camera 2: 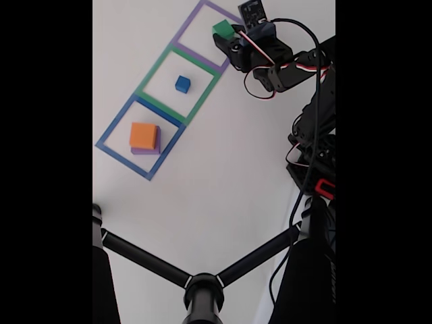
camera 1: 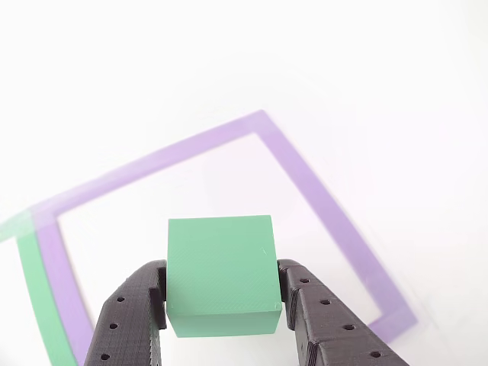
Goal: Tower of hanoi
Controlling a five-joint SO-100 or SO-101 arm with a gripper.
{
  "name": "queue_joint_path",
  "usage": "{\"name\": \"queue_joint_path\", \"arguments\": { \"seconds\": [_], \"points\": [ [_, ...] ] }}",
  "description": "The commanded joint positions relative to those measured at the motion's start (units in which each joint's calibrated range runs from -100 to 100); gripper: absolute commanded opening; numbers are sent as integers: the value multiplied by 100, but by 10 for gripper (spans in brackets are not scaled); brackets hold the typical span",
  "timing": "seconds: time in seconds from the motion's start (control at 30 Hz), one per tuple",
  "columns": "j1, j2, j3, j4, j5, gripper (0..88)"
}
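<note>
White worktop (camera 2: 223,175) with 3 taped squares: my jaws clamp the green block (camera 1: 221,274) over the purple outline (camera 1: 320,198), with the orange block (camera 2: 143,135) still stacked on the purple block (camera 2: 145,150).

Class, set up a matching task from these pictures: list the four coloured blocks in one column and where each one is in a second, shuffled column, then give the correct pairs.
Things:
1. green block
2. blue cube
3. orange block
4. purple block

Places:
A. alone inside the green square outline
B. underneath another block, in the blue square outline
C. between the fingers of the gripper, over the purple square outline
D. on top of another block

Pairs: 1-C, 2-A, 3-D, 4-B
</note>
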Motion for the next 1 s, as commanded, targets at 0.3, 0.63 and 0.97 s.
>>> {"name": "queue_joint_path", "arguments": {
  "seconds": [0.3,0.63,0.97],
  "points": [
    [-518,-3759,-2286,6820,39,58],
    [-1362,-3961,-5604,10497,39,55],
    [-2311,-3944,-6831,11622,39,53]
  ]
}}
